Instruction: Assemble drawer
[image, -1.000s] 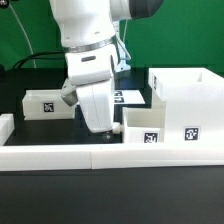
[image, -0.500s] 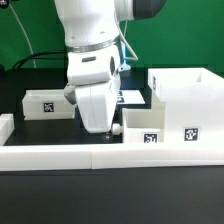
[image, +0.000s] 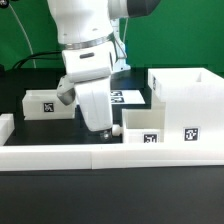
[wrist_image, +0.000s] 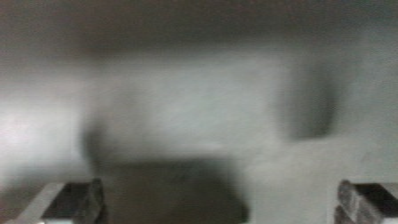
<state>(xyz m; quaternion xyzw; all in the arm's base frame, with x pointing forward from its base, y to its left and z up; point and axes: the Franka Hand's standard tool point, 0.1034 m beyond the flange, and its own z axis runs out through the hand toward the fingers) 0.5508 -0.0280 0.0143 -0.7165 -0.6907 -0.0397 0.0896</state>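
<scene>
The tall white housing (image: 186, 92) stands at the exterior view's right. One shallow tray (image: 160, 128) with a tag lies at its left side, its small knob (image: 117, 128) pointing to the left. The second tray (image: 44, 103) with a tag lies at the left. My gripper (image: 101, 128) hangs low between the two trays, just left of the knob and apart from both. In the wrist view the picture is blurred. The two fingertips (wrist_image: 68, 204) stand far apart at the edges, so my gripper (wrist_image: 217, 206) is open and holds nothing.
A long low white wall strip (image: 90, 156) runs across the front, with a short piece (image: 5, 126) at the left. The marker board (image: 127, 97) lies flat behind the arm. A green backdrop (image: 170, 35) stands at the back.
The wrist has shifted slightly toward the exterior view's left, showing more of the marker board. The trays and housing have not moved.
</scene>
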